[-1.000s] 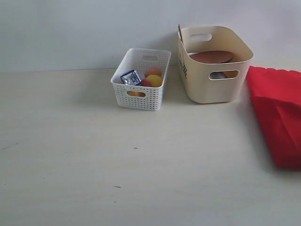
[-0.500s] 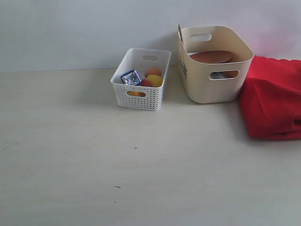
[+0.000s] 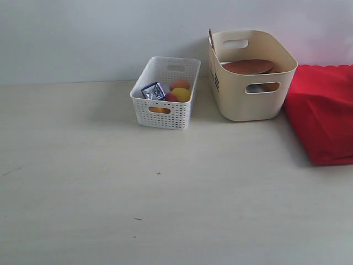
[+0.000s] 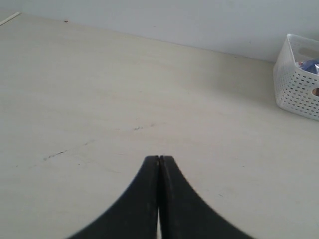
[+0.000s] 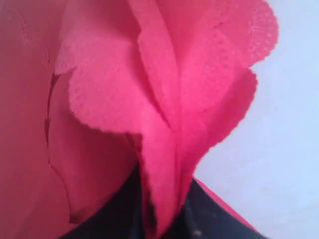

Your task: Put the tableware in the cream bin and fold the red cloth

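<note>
Right fingers (image 5: 217, 221) pinch cloth (image 5: 124, 89); bin (image 3: 242, 105): plate (image 3: 248, 67), perhaps cup (image 3: 255, 88)

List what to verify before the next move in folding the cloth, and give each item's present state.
1. Right gripper grips the red cloth: ok, gathered layers sit pinched between its jaws.
2. Left gripper out of the way: ok, shut over bare table, holding nothing.
3. Tableware in the cream bin: the wooden plate lies inside; for the rest, cannot tell.
4. Fold lies flat and even: cannot tell, since the cloth runs off the right edge of the exterior view.
5. Cloth clear of the bin: cannot tell, its edge lies close beside the bin's wall.
</note>
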You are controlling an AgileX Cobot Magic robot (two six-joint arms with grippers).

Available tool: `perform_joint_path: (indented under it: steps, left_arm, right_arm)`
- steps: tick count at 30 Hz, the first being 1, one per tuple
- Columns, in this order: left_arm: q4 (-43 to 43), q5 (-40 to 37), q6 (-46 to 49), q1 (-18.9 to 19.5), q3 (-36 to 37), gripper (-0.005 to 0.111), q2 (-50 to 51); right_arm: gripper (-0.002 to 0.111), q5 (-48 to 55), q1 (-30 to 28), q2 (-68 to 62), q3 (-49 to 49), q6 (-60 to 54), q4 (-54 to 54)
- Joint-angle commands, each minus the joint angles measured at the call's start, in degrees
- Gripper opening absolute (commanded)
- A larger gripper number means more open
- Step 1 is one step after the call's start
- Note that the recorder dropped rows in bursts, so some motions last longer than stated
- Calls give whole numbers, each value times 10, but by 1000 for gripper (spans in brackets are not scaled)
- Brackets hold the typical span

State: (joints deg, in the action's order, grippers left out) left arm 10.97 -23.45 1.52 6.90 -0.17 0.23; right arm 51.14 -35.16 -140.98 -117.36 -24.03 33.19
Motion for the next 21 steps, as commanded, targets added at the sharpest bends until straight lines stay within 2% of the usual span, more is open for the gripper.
perform_joint_path:
  steps: [1,4,6,7,12,17,21]
  left_arm:
    - [7,11,-2,1,2,0,-2]
    - [7,11,-2,1,2,0,-2]
    - [7,11,-2,1,2,0,-2]
    - [7,11,-2,1,2,0,-2]
    - [7,11,-2,-1,2,0,-2]
    - [7,13,-2,-18,2,0,-2]
    - [7,13,-2,-33,2,0,-2]
  right_arm:
    - [37,-7,2,8,-7,-22,-14]
    - [63,-7,2,27,-7,-12,-54]
    - [72,-7,2,44,-7,6,-85]
    - [74,-7,2,51,-7,16,-98]
    - [73,-5,2,98,-7,71,-167]
    - [69,16,3,136,-7,89,-167]
    - [50,48,7,159,-7,116,-167]
